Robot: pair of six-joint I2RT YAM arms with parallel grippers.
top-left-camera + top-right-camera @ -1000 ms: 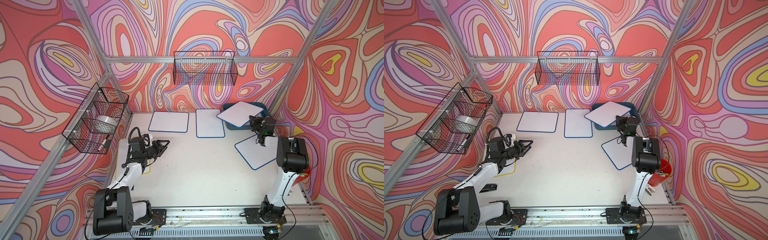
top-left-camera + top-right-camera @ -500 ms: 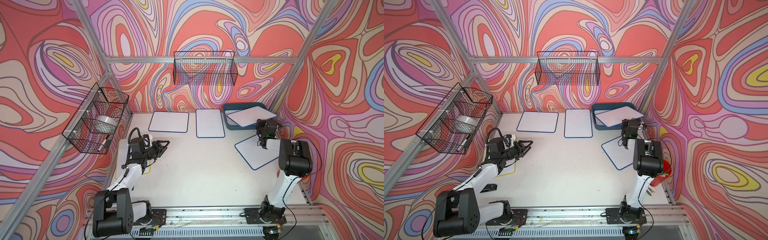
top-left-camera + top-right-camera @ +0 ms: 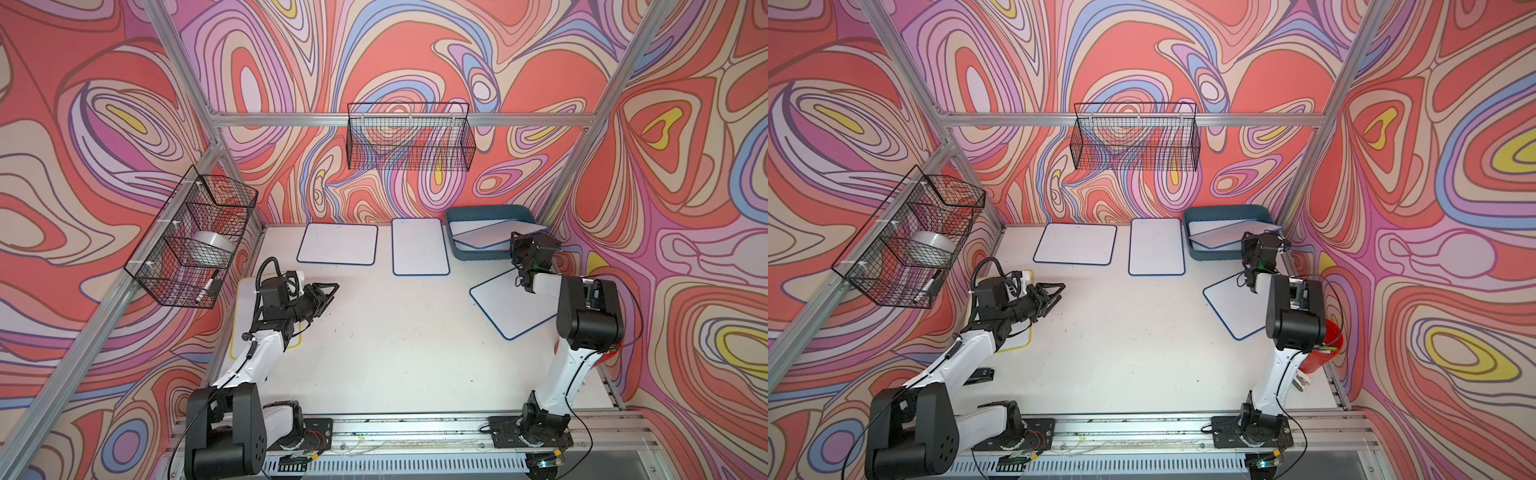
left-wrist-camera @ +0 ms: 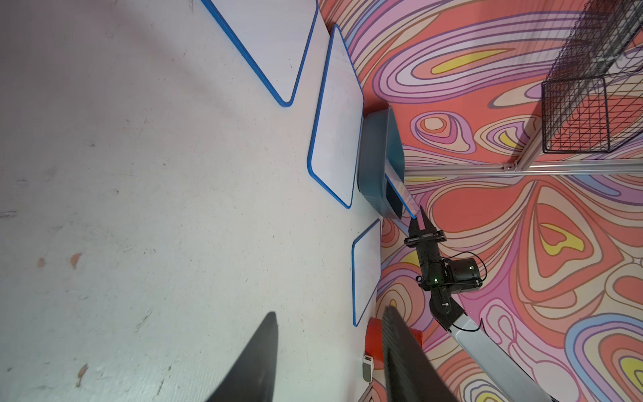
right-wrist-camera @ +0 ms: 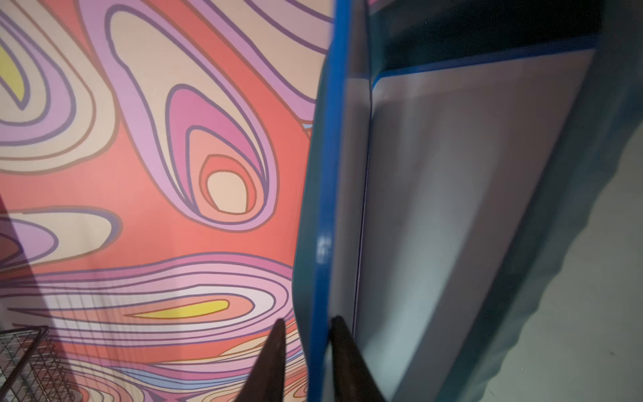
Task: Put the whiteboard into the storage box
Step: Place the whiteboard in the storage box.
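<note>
Well, my right gripper [image 5: 308,320] stands slightly parted astride the tilted whiteboard [image 3: 486,237]; overhanging the storage box [image 3: 478,212] rim, it might slide out. Left gripper [image 4: 330,310] gapes, empty.

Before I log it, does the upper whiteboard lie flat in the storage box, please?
Tilted: the whiteboard pokes one corner over the storage box rim at the right claw.

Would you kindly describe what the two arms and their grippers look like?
The left arm and right arm have white links between bulky black joint housings. Thin black cables run along each. The left gripper and right gripper are black, with slim pointed fingers. A green light glows on the right wrist.
</note>
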